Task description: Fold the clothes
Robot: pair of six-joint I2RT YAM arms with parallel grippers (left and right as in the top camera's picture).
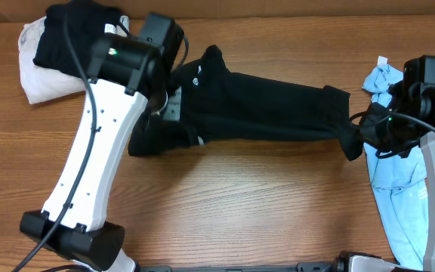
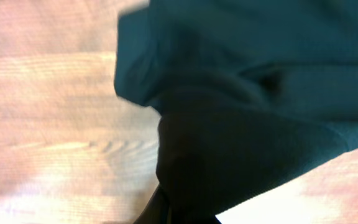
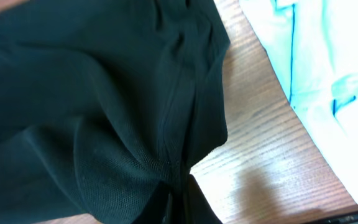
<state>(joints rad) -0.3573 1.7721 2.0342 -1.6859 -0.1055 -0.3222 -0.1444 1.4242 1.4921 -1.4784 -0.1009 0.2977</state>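
You have a wooden table under everything, its surface a warm reddish brown with dark grain lines running left to right in the overhead view. The wood shines pale in both wrist views, and the left one is blurred, so you get little grain there. Along the table's far edge you can see a plain, duller brown strip; what it is cannot be told.

Long garment across table centre; pile far left; shirt right.
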